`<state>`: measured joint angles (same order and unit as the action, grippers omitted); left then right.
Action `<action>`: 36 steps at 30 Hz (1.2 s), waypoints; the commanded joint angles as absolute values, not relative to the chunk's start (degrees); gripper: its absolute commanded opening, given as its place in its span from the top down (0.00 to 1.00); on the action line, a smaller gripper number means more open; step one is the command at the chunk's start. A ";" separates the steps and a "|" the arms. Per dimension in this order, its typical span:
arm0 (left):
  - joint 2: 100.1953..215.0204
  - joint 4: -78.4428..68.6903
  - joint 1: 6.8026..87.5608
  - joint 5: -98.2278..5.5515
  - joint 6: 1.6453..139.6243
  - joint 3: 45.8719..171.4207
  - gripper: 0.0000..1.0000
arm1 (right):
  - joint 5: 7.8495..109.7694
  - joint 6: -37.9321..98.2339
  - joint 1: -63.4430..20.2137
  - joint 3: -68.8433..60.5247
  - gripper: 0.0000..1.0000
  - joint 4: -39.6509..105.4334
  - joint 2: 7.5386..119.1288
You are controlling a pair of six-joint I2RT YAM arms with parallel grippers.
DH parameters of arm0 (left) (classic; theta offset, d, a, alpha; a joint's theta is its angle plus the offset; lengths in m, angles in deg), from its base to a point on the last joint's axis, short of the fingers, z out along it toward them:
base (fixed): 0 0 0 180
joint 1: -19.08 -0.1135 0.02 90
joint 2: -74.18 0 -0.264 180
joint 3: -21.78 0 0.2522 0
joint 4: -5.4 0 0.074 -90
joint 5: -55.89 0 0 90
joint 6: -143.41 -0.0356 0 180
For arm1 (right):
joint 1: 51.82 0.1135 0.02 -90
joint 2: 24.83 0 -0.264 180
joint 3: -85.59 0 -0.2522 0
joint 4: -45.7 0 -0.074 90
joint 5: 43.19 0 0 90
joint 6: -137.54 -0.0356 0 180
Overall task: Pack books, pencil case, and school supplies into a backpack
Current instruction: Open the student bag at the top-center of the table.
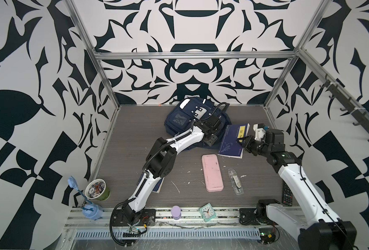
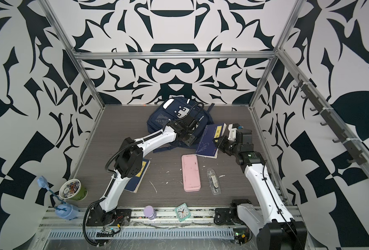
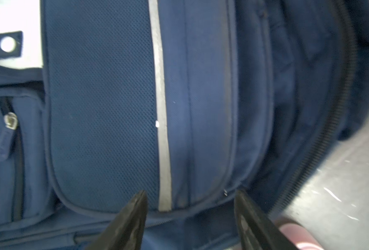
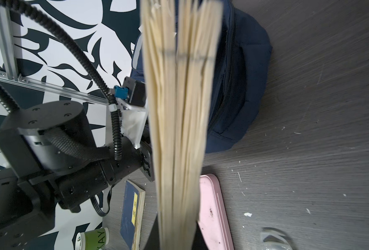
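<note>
My left gripper (image 3: 191, 193) sits at the near edge of the backpack (image 1: 179, 121), which lies at the upper centre of the table (image 1: 131, 155) in both top views. Its fingers (image 3: 133, 216) stand apart, straddling the piped rim by the silver strip, and I can't tell whether they touch the fabric. My right gripper (image 1: 243, 140) is clamped on one book (image 1: 230, 140), held tilted just right of the backpack, page edges fanning towards the right wrist camera. The second book (image 2: 139, 177) lies lower left, partly under my left arm. The pencil case (image 1: 212, 173) lies flat at centre, with the supplies packet (image 1: 235, 181) just to its right, not touching.
</note>
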<state>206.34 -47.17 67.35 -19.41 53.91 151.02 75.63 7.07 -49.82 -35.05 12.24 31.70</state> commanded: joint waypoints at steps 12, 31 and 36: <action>212.03 -50.13 67.16 -14.25 47.88 156.86 0.45 | 74.74 7.46 -50.31 -33.29 1.00 12.25 31.85; 198.54 -49.26 59.95 -26.42 60.48 156.02 1.00 | 76.03 6.64 -50.34 -31.39 1.00 17.20 38.50; 195.06 -50.77 58.49 -30.53 62.68 158.96 1.00 | 76.10 5.44 -50.40 -29.76 1.00 20.29 41.81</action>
<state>199.50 -51.56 59.66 -28.09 59.00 155.70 75.06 6.56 -50.23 -33.30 14.40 41.80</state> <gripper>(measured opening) 0.067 0.125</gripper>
